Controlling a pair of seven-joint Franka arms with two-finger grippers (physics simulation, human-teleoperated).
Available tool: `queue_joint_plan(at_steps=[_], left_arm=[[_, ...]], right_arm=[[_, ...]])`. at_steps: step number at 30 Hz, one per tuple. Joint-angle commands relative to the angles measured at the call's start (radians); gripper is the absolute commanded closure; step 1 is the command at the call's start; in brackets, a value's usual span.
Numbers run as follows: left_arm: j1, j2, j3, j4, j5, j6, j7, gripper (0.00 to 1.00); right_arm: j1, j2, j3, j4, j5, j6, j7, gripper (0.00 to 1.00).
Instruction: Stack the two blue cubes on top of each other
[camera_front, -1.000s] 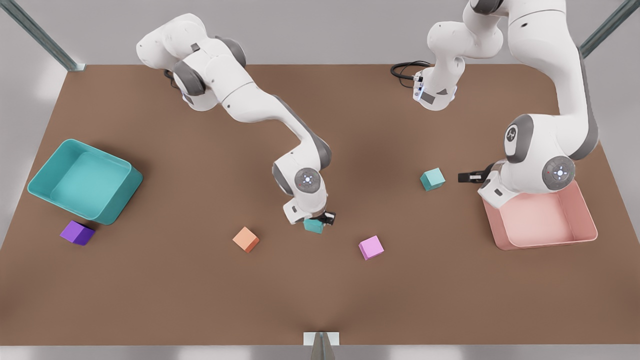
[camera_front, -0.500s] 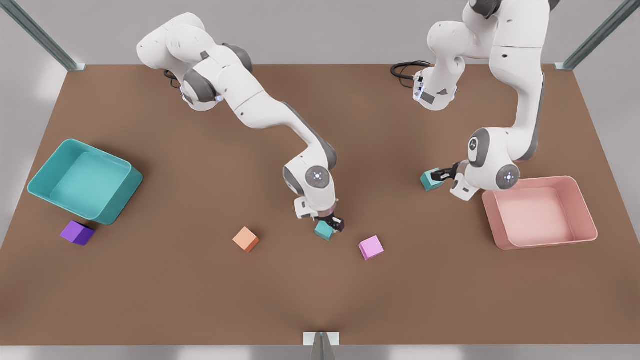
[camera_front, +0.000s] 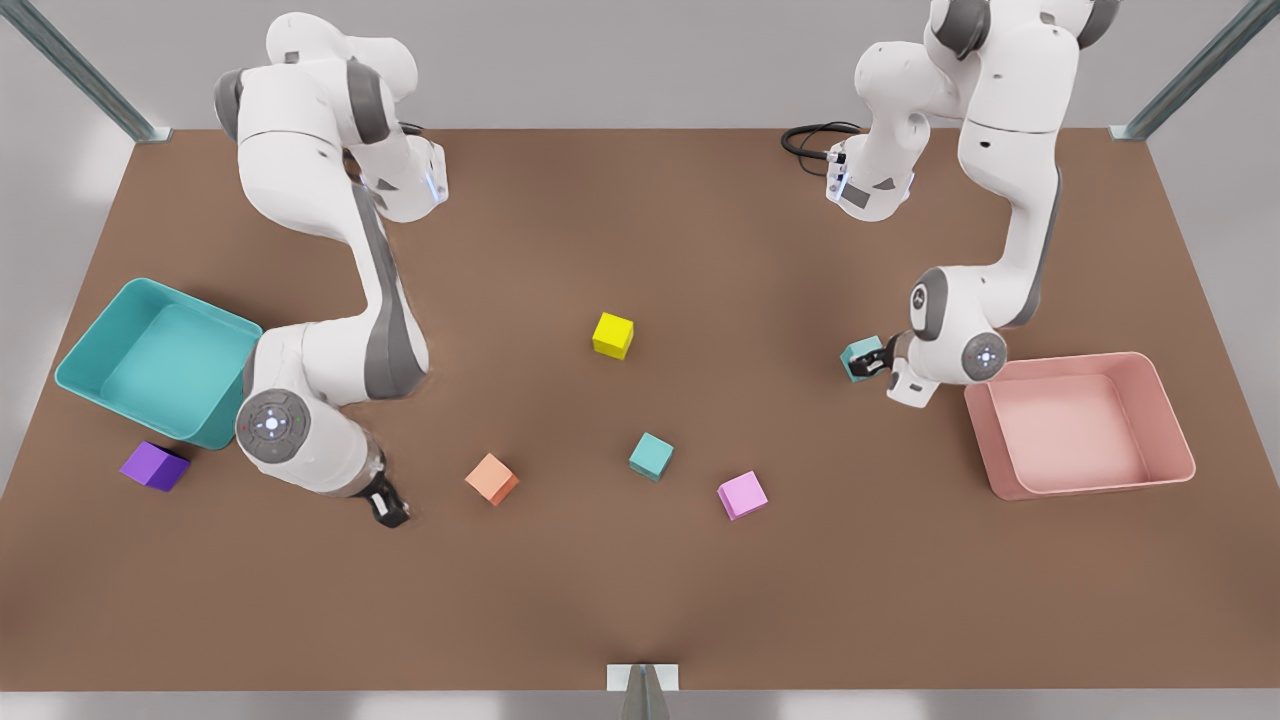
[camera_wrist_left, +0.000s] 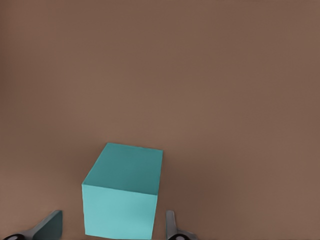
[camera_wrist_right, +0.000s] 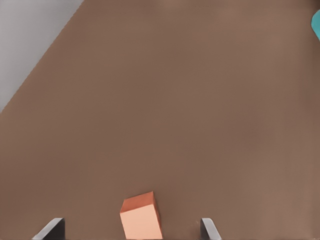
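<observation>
One blue cube (camera_front: 856, 355) sits on the table at the front view's right, beside the pink bin. My left gripper (camera_front: 868, 362) is down at it, open. In the left wrist view the fingers (camera_wrist_left: 50, 227) stand either side of this blue cube (camera_wrist_left: 122, 195) with small gaps. The other blue cube (camera_front: 651, 456) rests alone near the table's middle. My right gripper (camera_front: 392, 512) is raised well above the table at the front view's left, open and holding nothing. In the right wrist view an orange cube (camera_wrist_right: 141, 216) lies just ahead of the right gripper (camera_wrist_right: 131, 229).
On the table lie a yellow cube (camera_front: 613, 335), an orange cube (camera_front: 491, 478), a pink cube (camera_front: 742, 495) and a purple cube (camera_front: 154, 466). A teal bin (camera_front: 75, 365) stands at the front view's left and a pink bin (camera_front: 1180, 430) at its right.
My right gripper let go of the middle blue cube and swung far towards the front view's left, uncovering the yellow cube. My left gripper moved down around the other blue cube.
</observation>
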Motion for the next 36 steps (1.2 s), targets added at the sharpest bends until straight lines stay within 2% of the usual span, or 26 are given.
queue_joint_plan(at_steps=[1,3,5,6,7,12,14,18,21,27,30,32,34,36], left_arm=[[-0.007,0.017,0.0,-0.002,0.001,0.033,-0.097,0.0],[-0.009,0.023,-0.002,-0.005,-0.001,0.041,-0.097,0.0],[-0.009,0.038,-0.002,-0.008,-0.001,0.047,-0.097,0.0],[-0.009,0.049,-0.002,-0.008,-0.013,0.064,-0.095,0.0],[-0.009,0.057,-0.002,-0.008,-0.022,0.066,-0.095,0.0],[-0.009,0.066,-0.002,-0.008,-0.051,0.067,-0.063,0.0],[-0.009,0.075,-0.002,-0.008,-0.053,0.081,-0.06,0.15],[-0.015,0.087,-0.002,-0.006,-0.053,0.087,-0.023,0.23],[-0.017,0.06,-0.003,0.0,-0.048,0.084,0.018,0.26],[-0.039,-0.032,-0.017,0.04,0.022,0.078,0.026,0.26],[-0.095,-0.031,-0.113,0.239,0.068,-0.022,0.011,0.26],[-0.17,0.029,-0.117,0.391,0.067,-0.025,-0.034,0.26],[-0.276,0.159,-0.117,0.589,0.068,-0.025,-0.11,0.26],[-0.316,0.282,-0.117,0.79,0.078,-0.071,-0.129,0.25]], right_arm=[[-0.02,-0.096,-0.03,0.027,-0.012,-0.345,-0.938,0.0],[-0.023,-0.252,-0.018,0.017,-0.022,-0.458,-0.941,0.0],[-0.156,-0.479,0.169,-0.136,-0.096,-0.446,-0.943,0.0],[-0.167,-0.586,0.188,-0.249,-0.11,-0.403,-0.943,0.0],[-0.168,-0.617,0.188,-0.29,-0.11,-0.386,-0.956,0.0],[-0.187,-0.602,0.224,-0.327,-0.134,-0.31,-1.013,0.0],[-0.193,-0.594,0.224,-0.327,-0.134,-0.311,-1.015,0.0],[-0.194,-0.59,0.224,-0.327,-0.133,-0.311,-1.015,0.0],[-0.204,-0.588,0.223,-0.327,-0.131,-0.311,-1.016,0.0],[-0.214,-0.584,0.223,-0.325,-0.133,-0.311,-1.03,0.0],[-0.216,-0.584,0.223,-0.321,-0.133,-0.31,-1.03,0.0],[-0.216,-0.582,0.221,-0.321,-0.134,-0.31,-1.03,0.0],[-0.217,-0.577,0.221,-0.319,-0.134,-0.308,-1.03,0.0],[-0.216,-0.573,0.221,-0.318,-0.134,-0.306,-1.03,0.0]])
